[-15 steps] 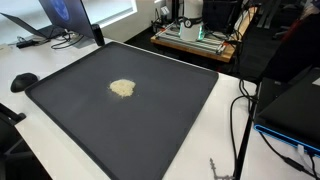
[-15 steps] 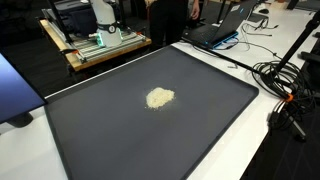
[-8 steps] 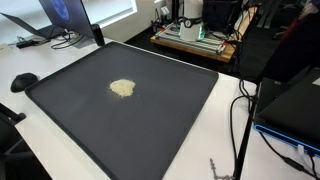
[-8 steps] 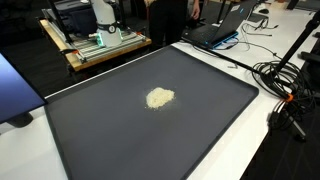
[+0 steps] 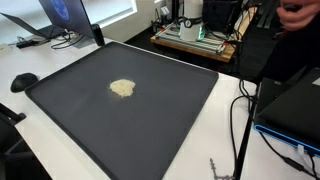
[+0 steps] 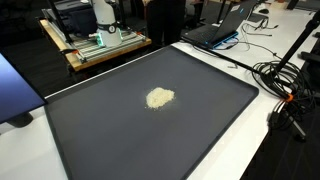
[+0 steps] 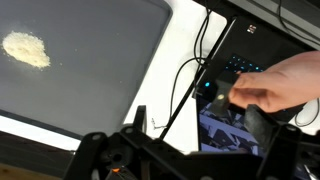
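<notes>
Dark mat (image 5: 150, 120) lies flat on the white worktop (image 5: 205, 140) and fills most of it. The thing nearest to the work is the small pale pile (image 5: 122, 88) of crumbly stuff. It sits on the mat, off centre and well in from every mat edge, in both exterior views (image 6: 159, 97). In the wrist view the pile (image 7: 26, 48) is at the left edge of the picture. The pincer (image 7: 180, 152) shows only in the wrist view, as dark parts along the bottom. It is spread wide with nothing between the fingers and touches nothing. It hangs high, off the mat's edge, above the strip of bare worktop and the cables (image 7: 190, 80) beside the mat. Judged step: the very start, reach not begun, pile untouched. Getting to the pile would call for travel sideways over the mat, then straight down with the fingers either side of the heap. Loose stuff like that likely scatters if pinched badly. Room: the mat surface around the pile is open on all sides and its raised rim is far from the pile. Clutter is all off the mat. There are cables and a dark laptop (image 7: 235, 75) beyond one mat edge, and a person's hand (image 7: 275, 85) over that laptop, close to the pincer's side. That hand is the one thing to keep clear of.
</notes>
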`<action>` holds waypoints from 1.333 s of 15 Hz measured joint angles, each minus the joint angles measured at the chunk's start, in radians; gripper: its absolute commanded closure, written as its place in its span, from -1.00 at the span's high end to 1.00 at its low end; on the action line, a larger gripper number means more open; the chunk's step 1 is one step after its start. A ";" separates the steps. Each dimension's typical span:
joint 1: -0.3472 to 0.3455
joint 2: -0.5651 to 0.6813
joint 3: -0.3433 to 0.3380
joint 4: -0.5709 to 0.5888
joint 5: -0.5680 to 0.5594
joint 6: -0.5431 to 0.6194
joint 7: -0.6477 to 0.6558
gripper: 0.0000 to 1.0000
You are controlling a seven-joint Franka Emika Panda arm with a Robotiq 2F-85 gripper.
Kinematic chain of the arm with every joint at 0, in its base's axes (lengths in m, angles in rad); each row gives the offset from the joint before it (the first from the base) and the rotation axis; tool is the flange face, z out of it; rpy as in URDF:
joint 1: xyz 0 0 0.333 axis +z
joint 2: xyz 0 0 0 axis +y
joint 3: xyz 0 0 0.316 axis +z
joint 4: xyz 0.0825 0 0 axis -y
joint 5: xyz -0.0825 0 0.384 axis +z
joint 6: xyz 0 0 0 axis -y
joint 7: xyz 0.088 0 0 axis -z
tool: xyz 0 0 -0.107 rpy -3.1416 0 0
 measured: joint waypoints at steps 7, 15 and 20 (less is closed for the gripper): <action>0.045 0.019 -0.052 -0.004 0.022 0.014 -0.197 0.09; 0.047 0.019 -0.079 -0.006 0.034 0.014 -0.288 -0.97; 0.049 0.019 -0.082 -0.006 0.039 0.011 -0.304 -0.94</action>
